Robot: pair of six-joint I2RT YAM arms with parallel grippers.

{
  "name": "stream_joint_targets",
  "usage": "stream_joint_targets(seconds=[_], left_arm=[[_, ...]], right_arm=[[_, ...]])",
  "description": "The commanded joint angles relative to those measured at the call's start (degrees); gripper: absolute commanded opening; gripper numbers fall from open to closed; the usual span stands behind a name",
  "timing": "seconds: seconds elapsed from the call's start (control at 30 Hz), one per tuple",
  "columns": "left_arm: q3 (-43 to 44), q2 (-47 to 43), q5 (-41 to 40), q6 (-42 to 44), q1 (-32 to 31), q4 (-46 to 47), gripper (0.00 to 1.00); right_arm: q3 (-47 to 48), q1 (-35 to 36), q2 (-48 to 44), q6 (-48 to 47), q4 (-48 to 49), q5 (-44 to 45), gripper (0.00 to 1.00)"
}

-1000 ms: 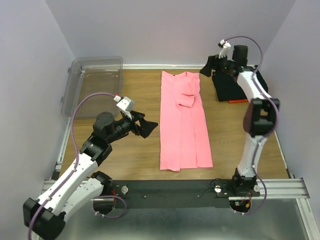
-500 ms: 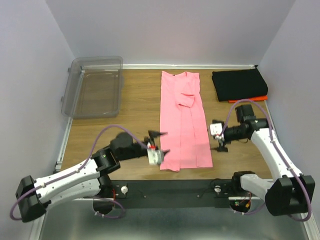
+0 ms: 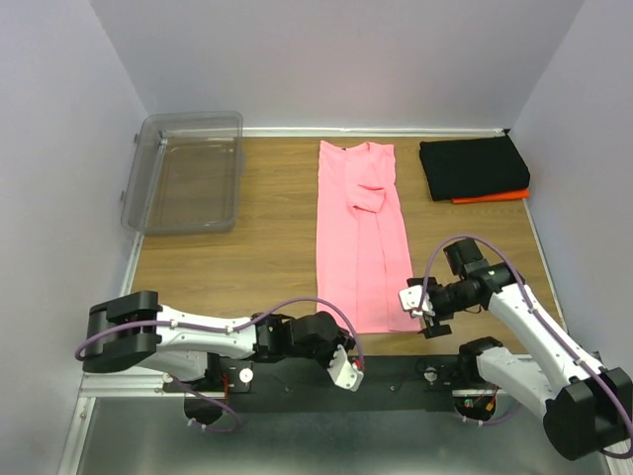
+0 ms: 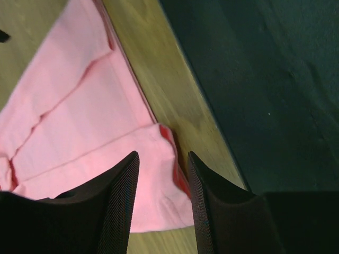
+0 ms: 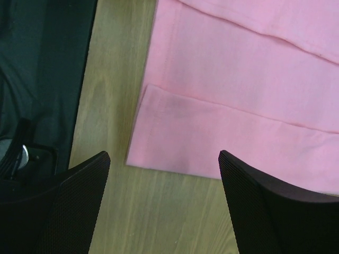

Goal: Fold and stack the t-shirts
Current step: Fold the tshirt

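Note:
The salmon-pink t-shirt lies as a long narrow strip down the middle of the table, collar at the far end. My left gripper is low at the shirt's near left corner. In the left wrist view that corner sits between the half-narrowed fingers, which stand apart from it. My right gripper hangs wide open over the near right corner, nothing between its fingers. A folded black t-shirt rests on a folded orange one at the back right.
A clear plastic bin stands at the back left. The black base rail runs along the table's near edge, just behind both grippers, and fills the right of the left wrist view.
Both arms swung down to the shirt's near hem, the left from beside its left edge, the right from the black shirt at the back. The left jaws have narrowed.

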Motion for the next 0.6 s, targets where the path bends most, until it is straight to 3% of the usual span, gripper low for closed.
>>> stream_joint_targets(seconds=[0.0,0.33,0.53,0.57], left_arm=[[0.9,2.9,-4.7,2.2,-0.5,1.2,0.51],[-0.8,8.0,-4.6,3.4,2.4,3.1,0.5],[-0.6,12.2,-5.4,3.3,2.5,3.9,0.47],[-0.6,12.6,-6.2,3.3,2.6,4.1,0.44]], right_arm=[[0.4,0.6,2.0,4.0,5.8,1.8,0.9],[-2.5,2.3,4.1,4.3,10.2,3.2,0.9],[-4.6,7.0,5.5,8.4,14.9,4.5,0.88],[-4.9,7.6,5.6,8.8,15.5,4.9,0.88]])
